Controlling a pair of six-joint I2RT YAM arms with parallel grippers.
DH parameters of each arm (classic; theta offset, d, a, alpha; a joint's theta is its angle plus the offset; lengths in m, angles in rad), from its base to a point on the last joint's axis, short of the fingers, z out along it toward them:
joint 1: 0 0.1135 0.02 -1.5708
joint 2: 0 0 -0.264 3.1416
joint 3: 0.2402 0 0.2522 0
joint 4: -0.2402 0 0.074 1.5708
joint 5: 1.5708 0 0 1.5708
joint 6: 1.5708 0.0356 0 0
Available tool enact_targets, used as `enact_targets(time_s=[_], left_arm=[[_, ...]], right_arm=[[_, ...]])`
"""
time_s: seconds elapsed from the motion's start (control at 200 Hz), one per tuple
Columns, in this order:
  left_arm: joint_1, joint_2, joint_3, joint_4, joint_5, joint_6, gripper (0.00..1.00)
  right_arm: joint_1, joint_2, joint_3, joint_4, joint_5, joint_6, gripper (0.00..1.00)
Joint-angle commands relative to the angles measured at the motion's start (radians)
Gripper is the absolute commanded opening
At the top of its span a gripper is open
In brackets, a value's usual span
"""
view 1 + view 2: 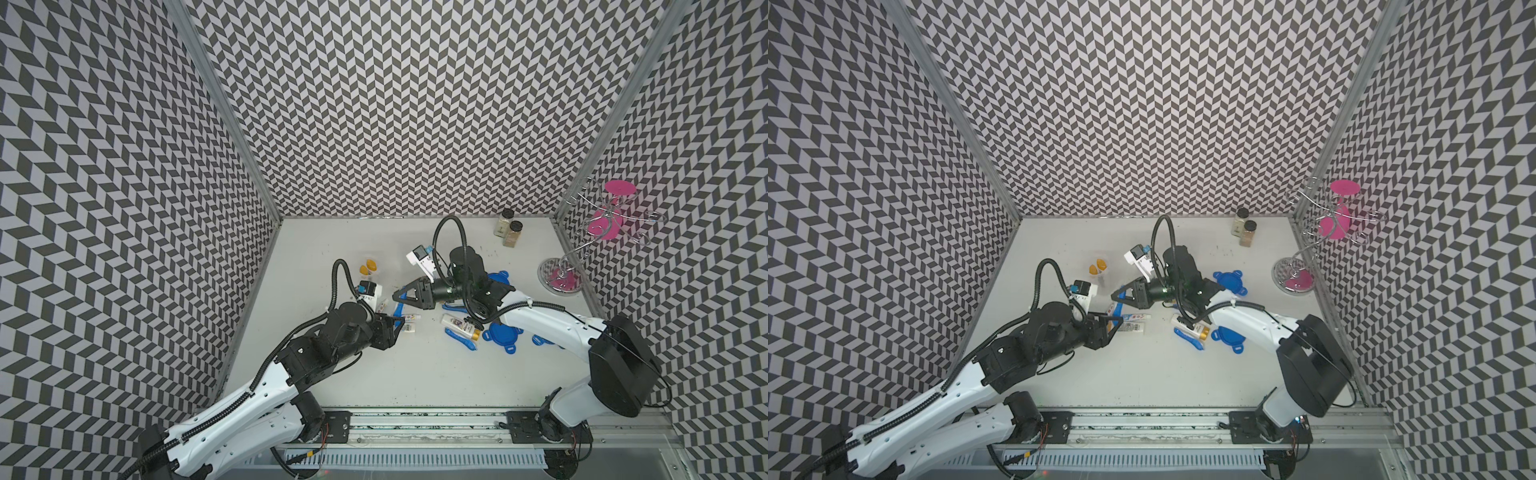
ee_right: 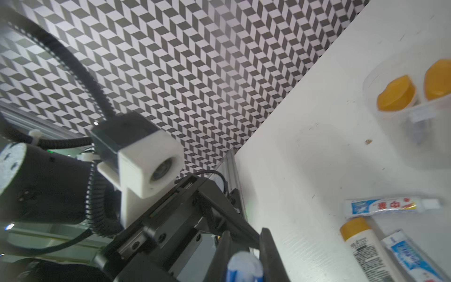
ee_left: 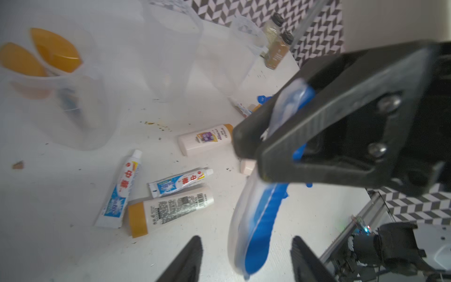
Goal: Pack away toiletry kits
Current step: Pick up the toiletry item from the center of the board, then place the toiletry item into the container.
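Edges: the table (image 1: 415, 382) is closed on three sides by chevron walls (image 1: 415, 104), with a rail (image 1: 424, 424) along the near edge.
Open room: a bare strip of tabletop runs from the clutter to the rail.
Right gripper (image 3: 253, 156): clamped on the blue toothbrush (image 3: 258, 214), mid-table.
Left gripper (image 3: 246, 244): jaws apart, astride the brush's free end.
Surface: toothpaste tubes (image 3: 122, 193) and a gold-capped tube (image 3: 175, 207) lie together just beside the left gripper. A clear cup (image 3: 92, 122) holds two gold-capped tubes. Blue lids (image 1: 503, 332) lie under the right arm.
Far right: spice jars (image 1: 509, 230), wire stand (image 1: 598, 232).
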Motion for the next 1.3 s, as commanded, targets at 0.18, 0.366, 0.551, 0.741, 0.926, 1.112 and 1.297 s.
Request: enact_targets(time_s=[0.18, 0.366, 0.551, 0.741, 0.926, 1.112, 1.297], left_arm=[[0.413, -0.011, 0.057, -0.281, 0.091, -0.035, 0.99], [0.547, 0.036, 0.030, -0.286, 0.247, -0.013, 1.00], [0.545, 0.044, 0.008, -0.275, 0.254, 0.002, 0.99], [0.546, 0.049, 0.021, -0.279, 0.236, 0.022, 0.99], [0.546, 0.062, 0.020, -0.254, 0.243, 0.031, 1.00], [0.544, 0.088, 0.011, -0.216, 0.248, 0.034, 0.97], [0.535, 0.117, 0.010, -0.182, 0.253, 0.033, 0.96]], right_arm=[[0.020, 0.281, 0.418, -0.130, 0.372, -0.252, 0.00], [0.039, 0.399, 0.530, -0.046, 0.475, -0.276, 0.00], [0.063, 0.505, 0.626, -0.020, 0.545, -0.314, 0.00], [0.075, 0.571, 0.680, -0.033, 0.575, -0.352, 0.00], [0.076, 0.554, 0.627, -0.034, 0.602, -0.395, 0.00], [0.078, 0.530, 0.578, -0.027, 0.595, -0.408, 0.00], [0.078, 0.522, 0.553, -0.032, 0.598, -0.419, 0.00]])
